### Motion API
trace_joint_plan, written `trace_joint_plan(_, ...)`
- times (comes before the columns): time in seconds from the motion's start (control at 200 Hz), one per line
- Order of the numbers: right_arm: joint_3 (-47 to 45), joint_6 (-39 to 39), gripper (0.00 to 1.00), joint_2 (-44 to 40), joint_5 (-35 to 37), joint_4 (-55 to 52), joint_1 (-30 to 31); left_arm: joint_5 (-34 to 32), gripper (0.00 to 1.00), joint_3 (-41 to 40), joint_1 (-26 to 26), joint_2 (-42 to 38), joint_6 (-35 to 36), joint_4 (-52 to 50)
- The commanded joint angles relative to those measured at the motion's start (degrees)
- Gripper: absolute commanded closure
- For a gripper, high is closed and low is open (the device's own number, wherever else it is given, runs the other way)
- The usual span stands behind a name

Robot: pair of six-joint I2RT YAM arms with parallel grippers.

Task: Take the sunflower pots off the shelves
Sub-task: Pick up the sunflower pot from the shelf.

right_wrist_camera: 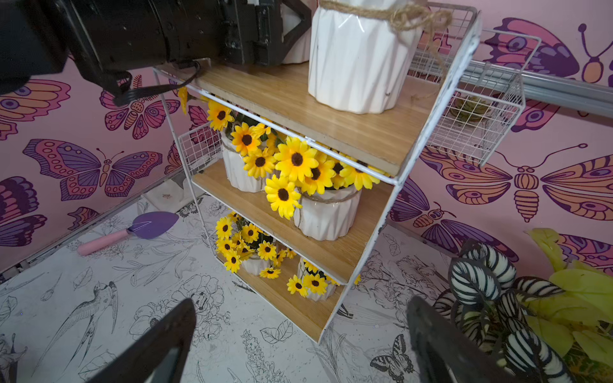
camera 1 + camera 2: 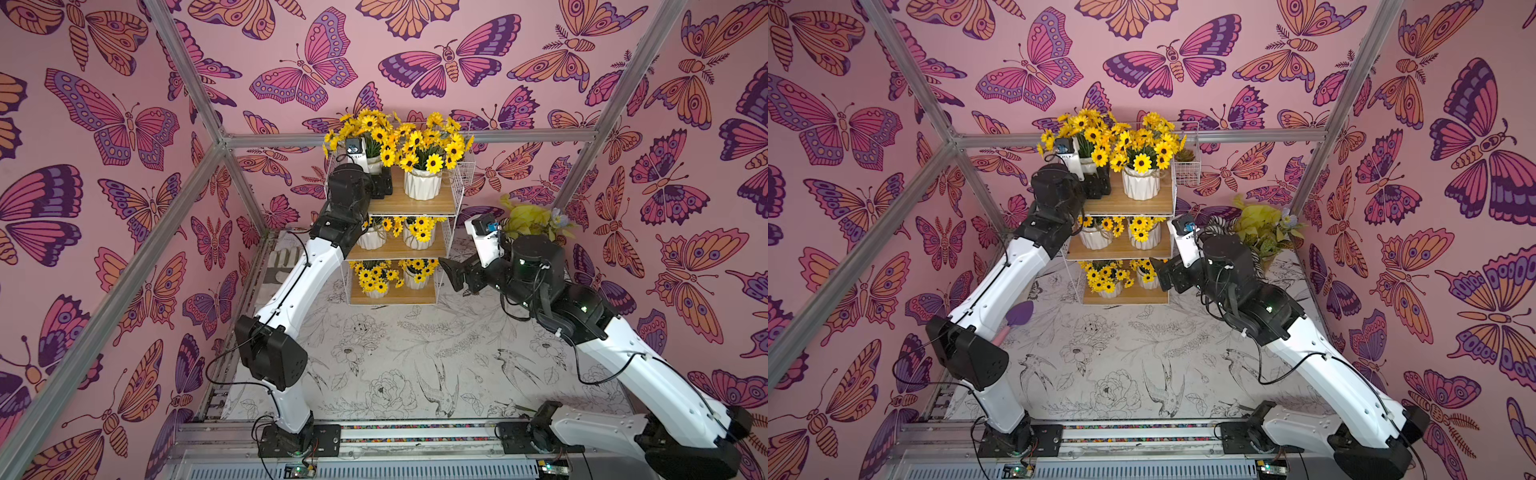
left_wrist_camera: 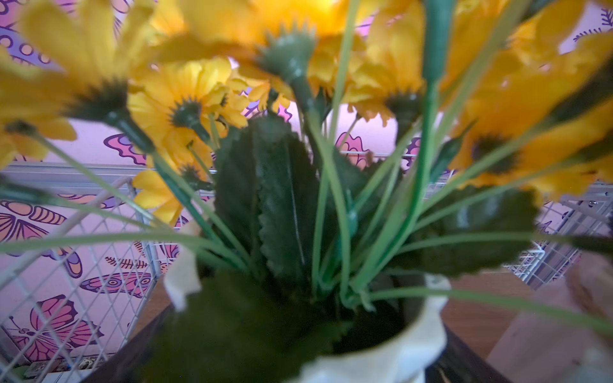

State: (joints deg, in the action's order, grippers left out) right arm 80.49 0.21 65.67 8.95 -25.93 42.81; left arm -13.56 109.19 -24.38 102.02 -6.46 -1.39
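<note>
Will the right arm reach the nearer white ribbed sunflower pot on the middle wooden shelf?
Probably yes: the right gripper is open, facing the shelves' open front, nothing between it and that pot.

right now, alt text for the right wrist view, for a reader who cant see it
A three-tier white wire shelf with wooden boards holds sunflower pots on every tier, seen past the open right gripper. The left arm reaches onto the top tier; a purple trowel lies on the flower-print mat, and a striped-leaf plant stands beside the shelf.

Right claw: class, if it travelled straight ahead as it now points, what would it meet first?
Likely the sunflower pots on the shelves' middle tier; depth is uncertain.
</note>
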Motion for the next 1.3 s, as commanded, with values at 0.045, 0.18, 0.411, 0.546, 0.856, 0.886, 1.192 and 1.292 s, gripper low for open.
trace_joint_plan(0.045, -0.40, 0.82, 0.01, -0.45, 0.46, 0.62, 0.27, 3.23, 0.47, -5.06, 0.30, -2.61, -1.66, -0.12)
trace_joint_plan(0.18, -0.27, 0.54, 0.01, -0.54, 0.77, 0.54, 0.30, 4.01, 0.48, -8.26, 0.30, -5.67, -1.81, 0.64)
trace_joint_plan(0.411, -0.54, 0.34, 0.01, -0.65, 0.71, 1.15, 0.30, 5.37, 0.49, -14.10, 0.17, -11.61, -3.09, 1.39)
trace_joint_plan(0.546, -0.52, -0.10, 0.01, -0.47, 0.63, 1.49, 0.29, 6.77, 0.49, -18.26, 0.06, -15.58, -3.92, 2.14)
trace_joint_plan(0.856, -1.31, -0.26, 0.01, -0.30, 0.48, 3.06, 0.27, 10.53, 0.48, -23.52, -0.23, -22.76, -5.52, 2.98)
trace_joint_plan(0.886, -1.47, -0.22, 0.01, -0.28, 0.46, 3.20, 0.30, 11.10, 0.49, -23.71, -0.23, -23.12, -5.87, 2.89)
trace_joint_plan(1.192, -2.35, -0.21, 0.01, -0.13, 0.45, 4.19, 0.30, 15.40, 0.49, -26.46, -0.32, -27.97, -8.04, 2.69)
trace_joint_plan(1.292, -2.48, -0.36, 0.01, 0.12, 0.76, 4.56, 0.31, 16.73, 0.49, -27.00, -0.32, -28.46, -8.14, 2.71)
